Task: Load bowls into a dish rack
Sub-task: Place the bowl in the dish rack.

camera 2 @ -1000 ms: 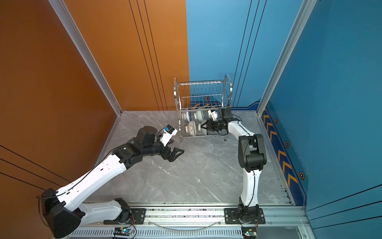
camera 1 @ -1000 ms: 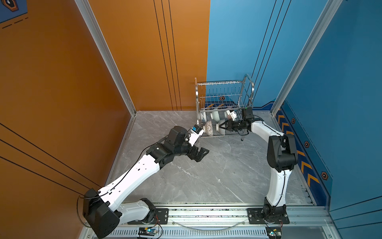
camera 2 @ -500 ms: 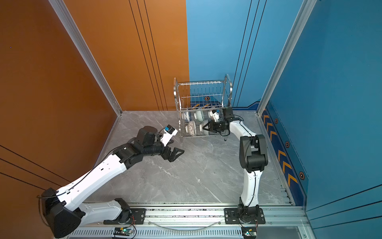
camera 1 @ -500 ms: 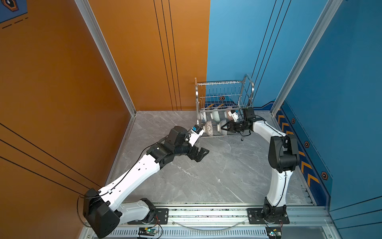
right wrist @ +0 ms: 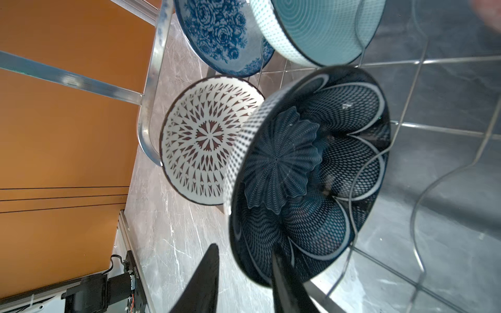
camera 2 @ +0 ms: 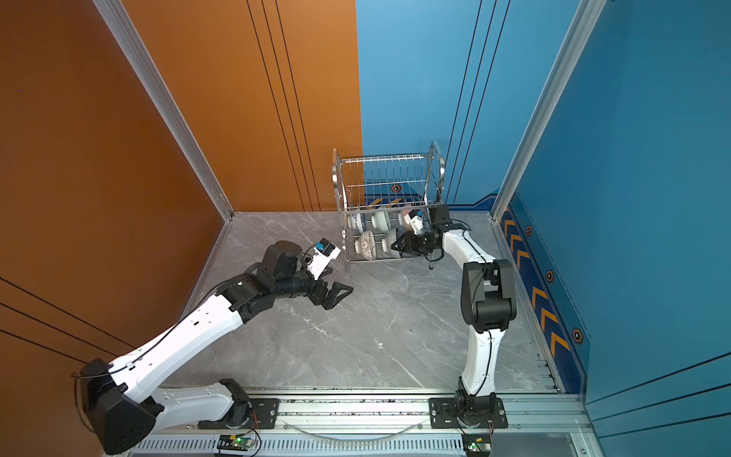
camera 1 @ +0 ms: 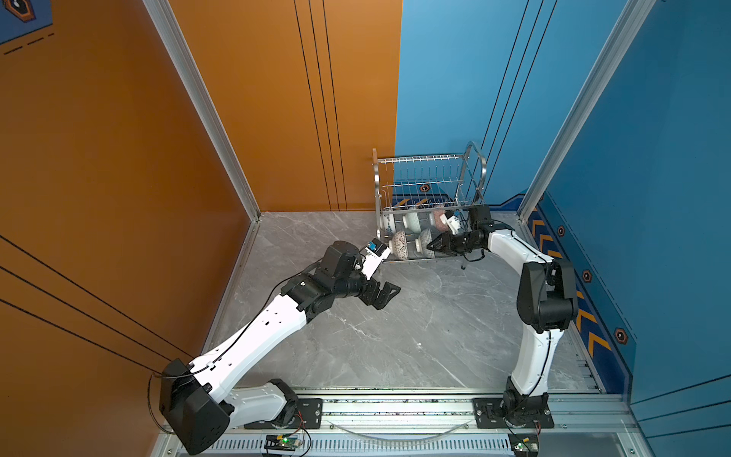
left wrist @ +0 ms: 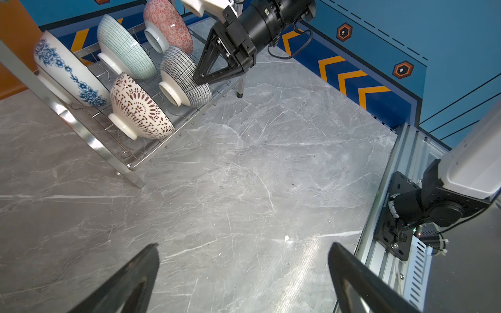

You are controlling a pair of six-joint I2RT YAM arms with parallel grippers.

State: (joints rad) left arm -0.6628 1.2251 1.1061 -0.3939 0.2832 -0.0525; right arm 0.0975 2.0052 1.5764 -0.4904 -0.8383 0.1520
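In both top views the dish rack (camera 1: pixel 427 185) stands just right of centre in the frame, at the far edge of the grey worktop (camera 1: pixel 395 336) by the back wall. All five bowls sit on edge in its lower tier. The blue-floral bowl (camera 1: pixel 385 226), the mint bowl (camera 1: pixel 411 221) and the reddish bowl (camera 1: pixel 438 217) make the back row, with the white lattice bowl (camera 1: pixel 399 245) and the navy bowl (camera 1: pixel 424 240) in front. My right gripper (camera 1: pixel 429 246) reaches in from the right of the frame, tips at the navy bowl. My left gripper (camera 1: pixel 388 296) hangs over bare worktop left of centre, lower in the frame than the rack and apart from it

From the left wrist camera I see its two fingers (left wrist: pixel 130 281) spread wide over the marble, jaws fully open with nothing between them. Beyond them the five bowls lean in the rack's wire slots with their feet towards this camera. The right gripper (left wrist: pixel 196 78) has its tips against the grid-marked outside of the navy bowl (left wrist: pixel 184 81)

From the right wrist camera the navy bowl (right wrist: pixel 306 173) fills the middle of the view, its rim between the jaws. One finger (right wrist: pixel 200 279) is outside the rim and the other lies over the petal pattern inside. A strip of worktop shows between the outer finger and the rim, so I read these jaws as parted and not clamping. The white lattice bowl (right wrist: pixel 206 138) sits just behind the navy one, with the blue-floral (right wrist: pixel 219 35) and mint (right wrist: pixel 325 29) bowls further on
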